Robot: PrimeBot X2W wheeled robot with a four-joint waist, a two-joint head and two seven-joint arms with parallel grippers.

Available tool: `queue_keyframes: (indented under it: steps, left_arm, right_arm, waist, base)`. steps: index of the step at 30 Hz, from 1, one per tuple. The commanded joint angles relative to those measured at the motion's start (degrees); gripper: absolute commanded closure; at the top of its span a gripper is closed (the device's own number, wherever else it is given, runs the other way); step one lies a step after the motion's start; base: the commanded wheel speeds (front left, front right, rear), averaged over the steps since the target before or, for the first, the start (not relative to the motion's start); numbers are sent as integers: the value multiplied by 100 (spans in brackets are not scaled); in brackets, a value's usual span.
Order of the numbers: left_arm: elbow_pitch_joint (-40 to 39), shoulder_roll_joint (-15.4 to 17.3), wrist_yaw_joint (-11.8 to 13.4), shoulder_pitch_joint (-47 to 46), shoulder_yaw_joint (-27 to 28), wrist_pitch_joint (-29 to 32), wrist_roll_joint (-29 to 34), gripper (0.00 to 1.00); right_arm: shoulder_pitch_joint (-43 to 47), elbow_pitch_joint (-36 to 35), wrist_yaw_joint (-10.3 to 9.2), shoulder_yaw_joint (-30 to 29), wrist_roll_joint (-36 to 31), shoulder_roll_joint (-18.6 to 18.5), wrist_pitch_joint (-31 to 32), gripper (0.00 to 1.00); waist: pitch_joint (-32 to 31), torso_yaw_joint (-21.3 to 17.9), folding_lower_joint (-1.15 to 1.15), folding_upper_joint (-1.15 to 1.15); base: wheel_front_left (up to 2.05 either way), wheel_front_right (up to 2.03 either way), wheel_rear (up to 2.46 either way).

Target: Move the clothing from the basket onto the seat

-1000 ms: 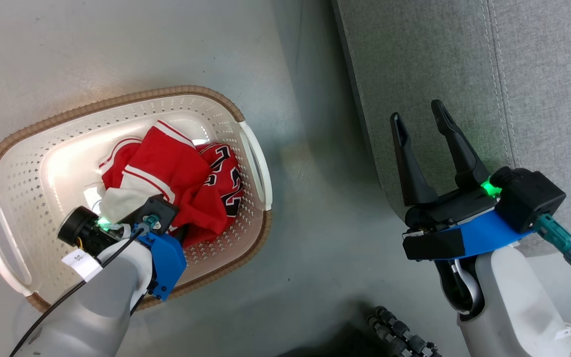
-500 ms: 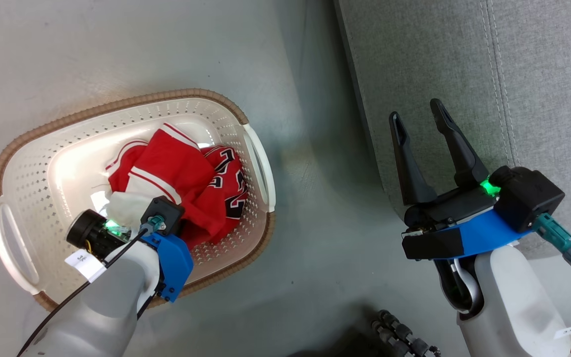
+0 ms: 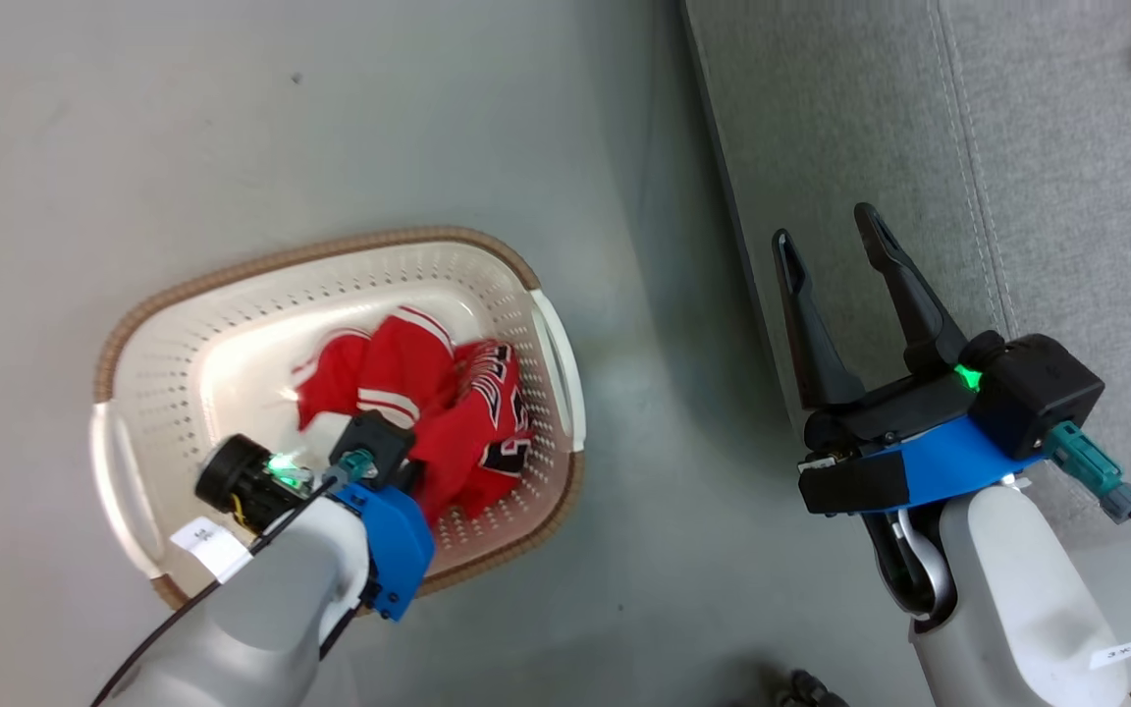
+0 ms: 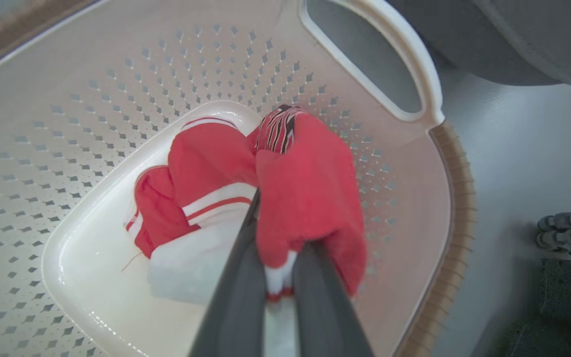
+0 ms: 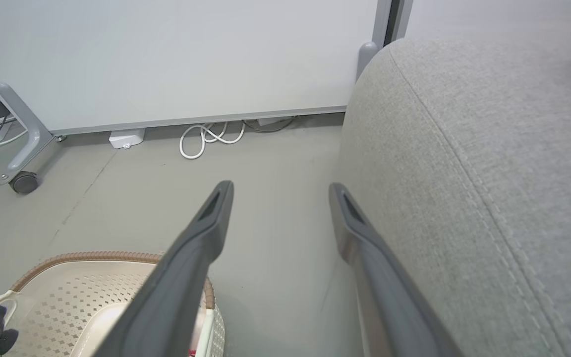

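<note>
A fold of the clothing (image 4: pixel 310 183) is clamped between the fingers of the left gripper (image 4: pixel 281 238) inside the basket (image 3: pixel 232 324), near its right end; the rest is heaped on its bottom. The right gripper (image 3: pixel 824 228) is held with fingers apart over the left edge of the seat (image 3: pixel 870 118).
</note>
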Motion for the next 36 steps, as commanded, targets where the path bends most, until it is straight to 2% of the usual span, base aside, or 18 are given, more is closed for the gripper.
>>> queue_keyframes:
  steps: [1, 10, 22, 31, 36]
  left_arm:
    - [-89, -43, 0, 51, -11, -31, -28, 100]
    - [-794, -4, 0, 424, 377, -37, 18, 100]
    - [-1924, -19, 0, 974, 1285, -38, 607, 100]
    - [-2221, -166, 0, 869, 1479, -38, 950, 100]
    - [-2367, -336, 0, 607, 1472, -39, 929, 100]
  right_arm:
    - [42, 21, 1, -39, -45, -1, 6, 0]
    - [281, -22, 2, -102, -235, -3, 244, 0]
    - [806, -90, 1, -189, -263, -3, 568, 0]
    - [1094, -129, 2, -179, -212, -3, 691, 0]
    - [1250, -133, 1, -122, -189, -3, 785, 0]
  waist:
    - [-361, 241, 0, 0]
    - [-1258, 650, 0, 0]
    - [-2454, 1020, 0, 0]
    - [-2977, 1137, 0, 0]
    - [-3284, 1244, 0, 0]
  base:
    - [0, 0, 0]
    - [0, 0, 0]
    - [0, 0, 0]
    - [0, 0, 0]
    - [0, 0, 0]
